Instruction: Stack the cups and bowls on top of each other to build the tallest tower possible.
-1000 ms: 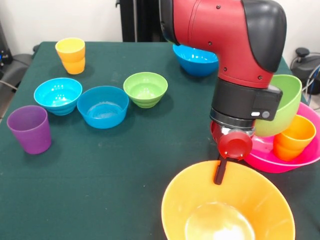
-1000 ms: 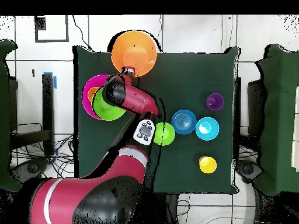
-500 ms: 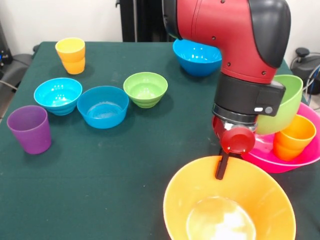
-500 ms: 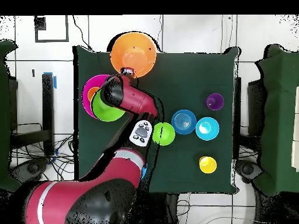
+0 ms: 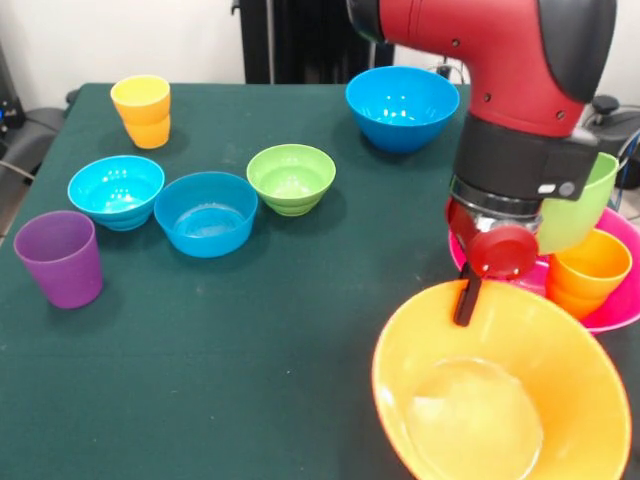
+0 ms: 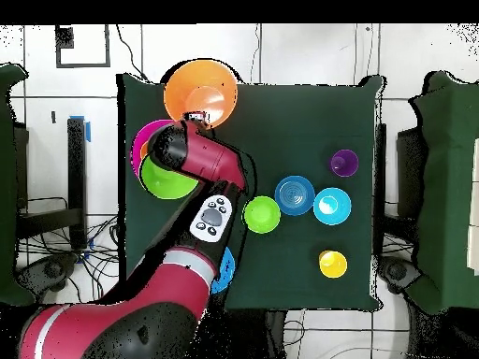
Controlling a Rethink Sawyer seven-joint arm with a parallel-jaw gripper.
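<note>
front view
big orange bowl (image 5: 500, 395): it sits at about 5 o'clock, tipped up off the table. it is shiny, round and smooth, and wide at the top.
gripper (image 5: 467, 300): it comes down at the far rim of the big orange bowl. one dark finger sits on the rim, so it looks like it is grasping the bowl by its edge.
tower (image 5: 590, 265): it is at 3 o'clock. a pink bowl (image 5: 625, 300) is the base. an orange cup (image 5: 588, 273) and a green bowl (image 5: 580, 205) sit in it. the pile is low and has only a few pieces.
what is left: i think most of the job is left. the big orange bowl is not on the pile yet.
loose things: a yellow cup (image 5: 142, 110) at 10 o'clock, a cyan bowl (image 5: 116, 190), a blue bowl (image 5: 206, 212) and a purple cup (image 5: 60, 257) at 9 o'clock, a small green bowl (image 5: 291, 178) near the middle, and a bigger blue bowl (image 5: 403, 106) at 12 o'clock.
table (image 5: 230, 350): dark green and soft like cloth.

overhead view
big orange bowl (image 6: 200, 92): it is at 11 o'clock, just beside the pink bowl (image 6: 142, 150), with the red arm (image 6: 201, 173) reaching to it.
loose things: the cups and small bowls are well apart from the pile, from 3 to 4 o'clock.
</note>
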